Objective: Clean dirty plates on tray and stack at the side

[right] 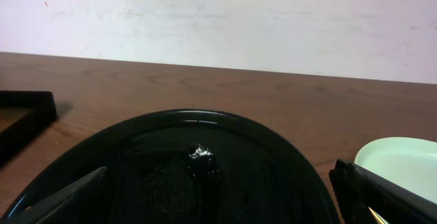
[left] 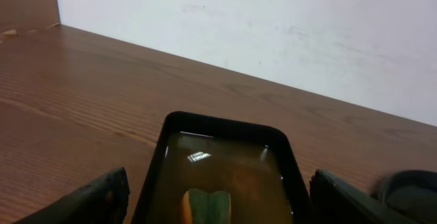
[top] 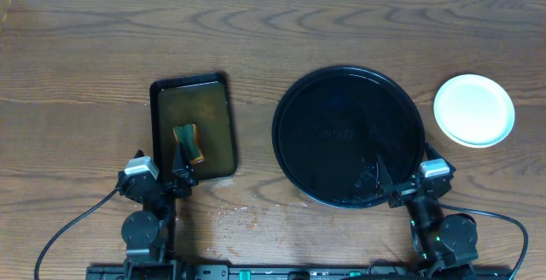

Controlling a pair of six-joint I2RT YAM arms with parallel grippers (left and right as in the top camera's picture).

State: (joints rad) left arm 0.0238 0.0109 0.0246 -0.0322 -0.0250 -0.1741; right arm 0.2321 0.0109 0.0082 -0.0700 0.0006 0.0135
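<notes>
Step in hand: looks like the tail end of the job, judging by how things lie. The large round glossy black tray (top: 341,118) sits right of centre on the brown wood-grain worktop (top: 85,67) w/ no plate on it, only wet glints on its floor. The task's thing, a pale white round shallow plate (top: 473,109), lies on the bare worktop just right of that tray, apart from its rim. In the right wrist view its edge reads faintly green. One plate or a stack of several? Can't tell, since only the top face shows. That face looks clean, no specks.

The left end effector (left: 220,176) has its fingers spread wide w/ nothing btw. them. It hovers at the near end of the small dark rectangular tray (top: 154,131), which holds brownish liquid and a green-and-orange sponge (top: 188,142). The right end effector (right: 222,168) is also spread wide and empty, poised by the near rim of the round tray. Both arms sit tucked close to their bases.

A few small specks (top: 235,214) lie on the worktop btw. the two arms.

Next move, my read: prob. little or nothing. Cleaning and stacking both look done, so what's called for is a check, not a grasp. That means confirming the pile at the side holds every plate and sits square. If one turned up unwashed, the left arm would need to close on the sponge first. The right arm would steady the plate by its rim.
</notes>
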